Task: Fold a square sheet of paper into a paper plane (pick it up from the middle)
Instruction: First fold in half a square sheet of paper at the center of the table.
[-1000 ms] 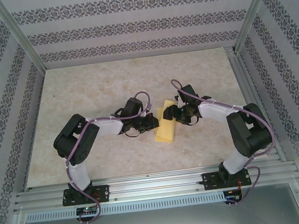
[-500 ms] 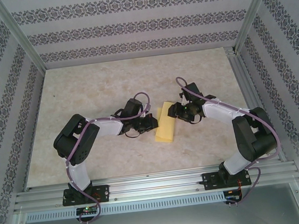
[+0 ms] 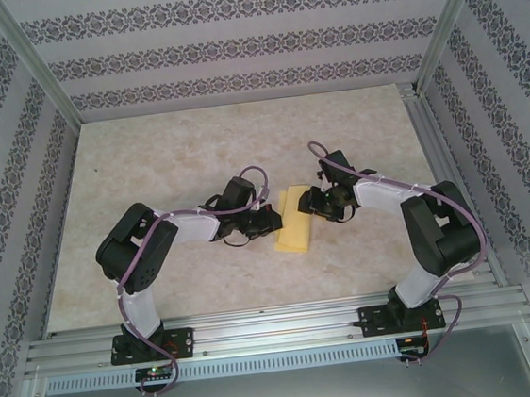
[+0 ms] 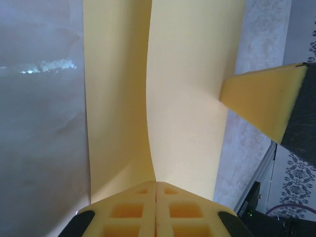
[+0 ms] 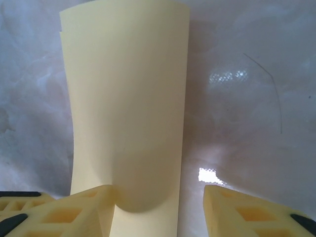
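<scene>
- One end of the paper (image 5: 126, 98), lying mid-table, is cut off in the right wrist view.
- The left gripper (image 4: 156, 186) is clamped on its edge.
- The right gripper (image 5: 160, 193) stands open, one pad (image 5: 74, 212) touching the paper.
- The right arm (image 3: 383, 191) has edged back toward the paper.

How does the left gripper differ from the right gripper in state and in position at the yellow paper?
The left gripper is shut, pinching the paper; the right gripper is open, with the paper at one finger. The left gripper reaches from the paper's left, the right gripper from its right. Both are at the paper.
</scene>
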Available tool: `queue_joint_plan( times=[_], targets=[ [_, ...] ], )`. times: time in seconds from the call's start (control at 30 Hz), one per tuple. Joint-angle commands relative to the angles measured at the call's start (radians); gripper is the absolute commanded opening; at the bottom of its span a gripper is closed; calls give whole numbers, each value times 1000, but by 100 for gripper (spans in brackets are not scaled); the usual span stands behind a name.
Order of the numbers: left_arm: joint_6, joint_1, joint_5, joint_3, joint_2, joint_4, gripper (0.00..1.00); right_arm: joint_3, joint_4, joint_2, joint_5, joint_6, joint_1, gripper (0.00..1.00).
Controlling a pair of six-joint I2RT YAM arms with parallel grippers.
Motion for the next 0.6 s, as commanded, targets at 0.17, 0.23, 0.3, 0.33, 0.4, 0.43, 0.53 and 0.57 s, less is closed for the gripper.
queue_joint_plan(
  times=[0.17, 0.23, 0.3, 0.33, 0.4, 0.43, 0.53, 0.57],
  targets=[
    [-8, -21, -24, -2, -30, 13, 13, 12, 11, 20, -8, -40, 1, 50],
    [-3, -21, -29, 2, -36, 4, 15, 17, 8, 25, -13, -48, 1, 50],
    [3, -21, -35, 8, -43, -14, 20, 21, 7, 31, -19, -53, 1, 50],
    [12, -21, -44, 12, -50, -31, 23, 23, 6, 33, -21, -55, 1, 50],
    [28, -22, -69, 20, -64, -67, 31, 25, 5, 37, -24, -59, 2, 50],
    [33, -21, -75, 22, -70, -71, 32, 25, 8, 38, -25, -61, 3, 50],
    [40, -22, -109, 24, -90, -96, 38, 28, 5, 40, -30, -67, 3, 51],
    [40, -21, -122, 22, -96, -104, 38, 28, 2, 40, -29, -69, 3, 51]
  ],
)
